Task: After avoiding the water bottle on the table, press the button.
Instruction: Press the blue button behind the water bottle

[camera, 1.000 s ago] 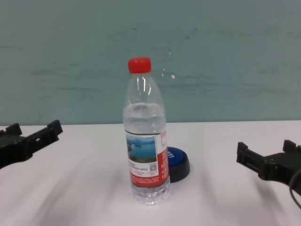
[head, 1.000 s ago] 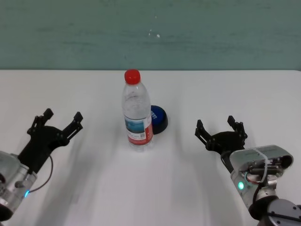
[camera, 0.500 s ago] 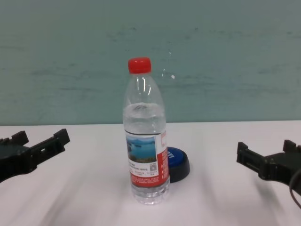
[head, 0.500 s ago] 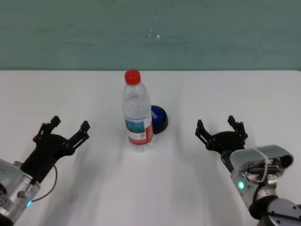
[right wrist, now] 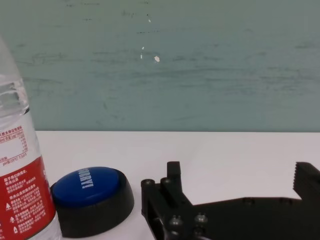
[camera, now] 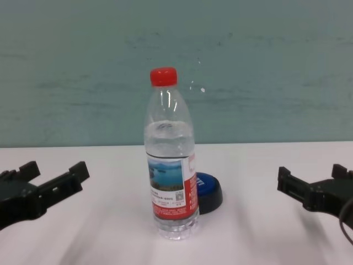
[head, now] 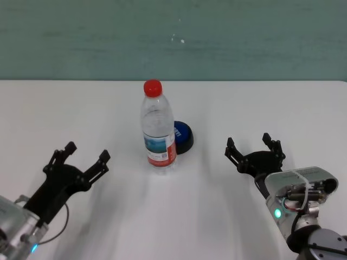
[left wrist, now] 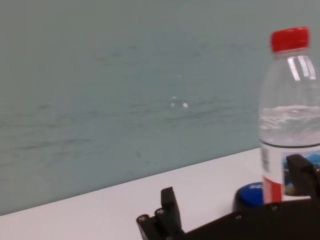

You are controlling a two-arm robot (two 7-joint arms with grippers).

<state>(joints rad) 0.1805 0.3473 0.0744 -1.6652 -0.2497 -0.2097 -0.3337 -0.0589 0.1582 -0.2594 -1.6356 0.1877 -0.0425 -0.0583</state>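
The water bottle (head: 159, 130) stands upright at the table's (head: 244, 103) middle, clear with a red cap and a lake label; it also shows in the chest view (camera: 170, 160). The blue button (head: 182, 136) on its black base sits just behind and right of the bottle, partly hidden by it; it also shows in the right wrist view (right wrist: 91, 196). My left gripper (head: 80, 158) is open and empty, left of the bottle and nearer me. My right gripper (head: 254, 148) is open and empty, right of the button.
A teal wall (head: 173, 38) rises behind the table's far edge. Bare white tabletop lies between each gripper and the bottle, and behind the button.
My left gripper has moved right toward the bottle and a little nearer me. The right arm, the bottle and the button have not moved.
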